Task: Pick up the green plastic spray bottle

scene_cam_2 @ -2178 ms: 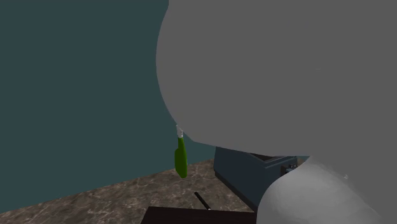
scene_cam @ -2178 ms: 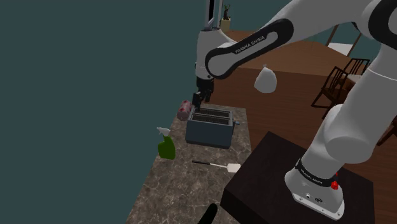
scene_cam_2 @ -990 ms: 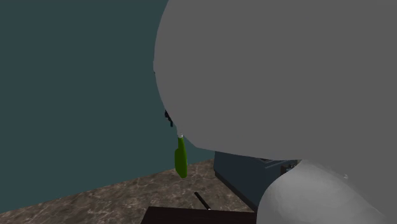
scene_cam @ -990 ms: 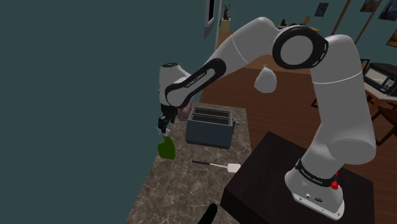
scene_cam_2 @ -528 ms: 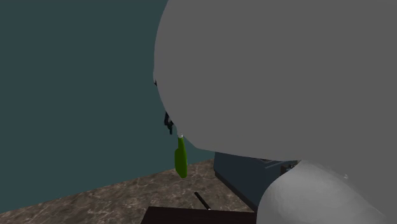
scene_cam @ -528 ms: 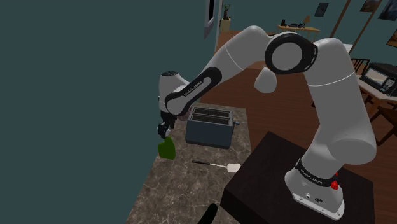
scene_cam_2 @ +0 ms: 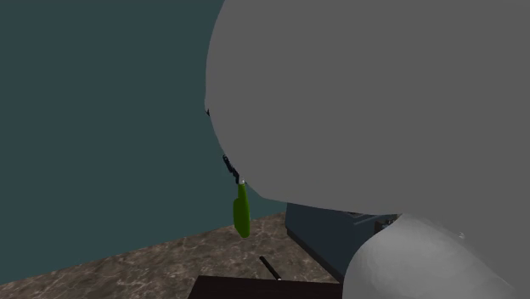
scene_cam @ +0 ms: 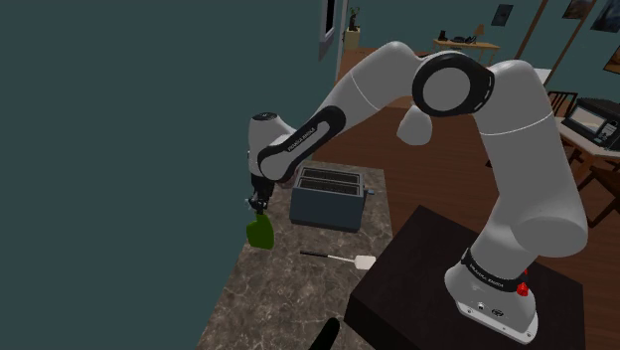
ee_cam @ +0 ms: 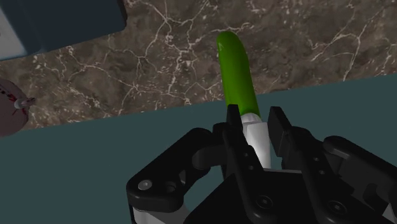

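Note:
The green spray bottle (scene_cam: pixel 260 233) stands upright on the marble counter (scene_cam: pixel 283 303), close to the teal wall, left of the toaster in the shoulder view. My black gripper (scene_cam: pixel 258 204) points down onto its top. In the wrist view the gripper (ee_cam: pixel 256 118) has both fingers (ee_cam: pixel 234 127) pressed against the bottle's white spray head, with the green body (ee_cam: pixel 236 70) running on beyond them to the counter. In the second exterior view the bottle (scene_cam_2: pixel 242 212) stands with the gripper (scene_cam_2: pixel 230 167) just above it.
A dark blue toaster (scene_cam: pixel 326 197) stands beside the bottle, and a small spatula (scene_cam: pixel 340 259) lies in front of it. A pinkish round object (ee_cam: pixel 9 109) sits by the wall near the toaster. The dark stand (scene_cam: pixel 437 288) borders the counter. A grey arm link (scene_cam_2: pixel 382 110) blocks much of the second exterior view.
The gripper came down the last bit onto the bottle's top and its fingers went from apart to closed on the spray head. The bottle has stayed in place.

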`<state>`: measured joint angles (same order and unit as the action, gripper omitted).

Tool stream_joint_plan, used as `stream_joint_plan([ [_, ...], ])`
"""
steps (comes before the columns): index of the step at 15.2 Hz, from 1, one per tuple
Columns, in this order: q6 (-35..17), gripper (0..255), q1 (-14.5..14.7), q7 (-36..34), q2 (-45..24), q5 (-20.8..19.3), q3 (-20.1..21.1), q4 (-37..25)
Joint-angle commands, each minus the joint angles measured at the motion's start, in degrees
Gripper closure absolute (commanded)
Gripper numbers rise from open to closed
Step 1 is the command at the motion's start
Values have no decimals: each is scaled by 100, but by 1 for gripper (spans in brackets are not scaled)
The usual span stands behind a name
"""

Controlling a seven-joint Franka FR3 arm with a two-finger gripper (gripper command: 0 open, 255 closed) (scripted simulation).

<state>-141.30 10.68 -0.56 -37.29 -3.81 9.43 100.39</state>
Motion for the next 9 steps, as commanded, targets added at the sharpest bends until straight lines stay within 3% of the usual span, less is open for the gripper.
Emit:
stream_joint_plan([
  [1, 0, 255, 0, 0, -2, 1, 1, 5],
  [9, 317, 255, -27, 8, 328, 49, 45, 16],
])
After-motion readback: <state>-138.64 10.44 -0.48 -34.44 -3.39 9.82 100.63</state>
